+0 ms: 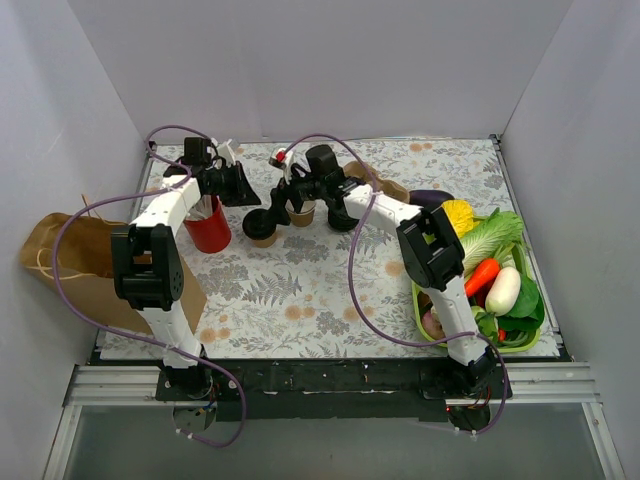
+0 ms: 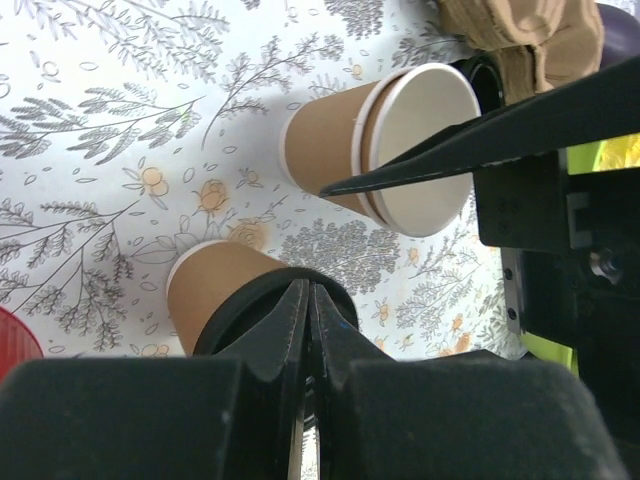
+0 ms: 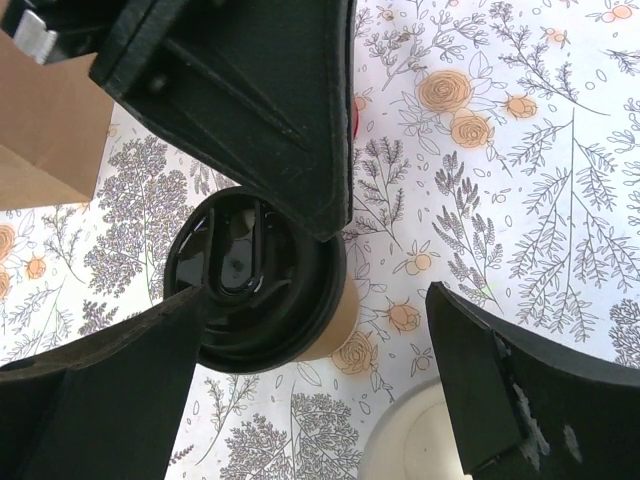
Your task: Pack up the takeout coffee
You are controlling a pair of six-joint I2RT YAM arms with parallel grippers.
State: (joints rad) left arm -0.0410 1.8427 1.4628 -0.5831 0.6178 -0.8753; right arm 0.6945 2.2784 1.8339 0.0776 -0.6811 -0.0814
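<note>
The takeout coffee point(image 1: 263, 226) is a tan paper cup with a white rim and a round black lid point(image 3: 240, 290). It stands on the floral cloth right of the red cup. Its tan side shows in the left wrist view point(image 2: 215, 285). My left gripper point(image 2: 310, 290) is shut, with its tips above the lid's edge; it also shows from above point(image 1: 252, 203). A second tan cup point(image 1: 302, 213) stands open just to the right and looks like two nested cups point(image 2: 420, 130). My right gripper point(image 3: 316, 292) is open and hangs above both cups, holding nothing; it also shows in the top view point(image 1: 297, 200).
A red cup point(image 1: 208, 230) stands under the left arm. A brown paper bag point(image 1: 60, 262) lies at the left edge. The brown pulp carrier point(image 1: 390, 187) sits behind the right arm. A green basket point(image 1: 500, 345) of vegetables fills the right side, with an eggplant point(image 1: 430, 197) beside it.
</note>
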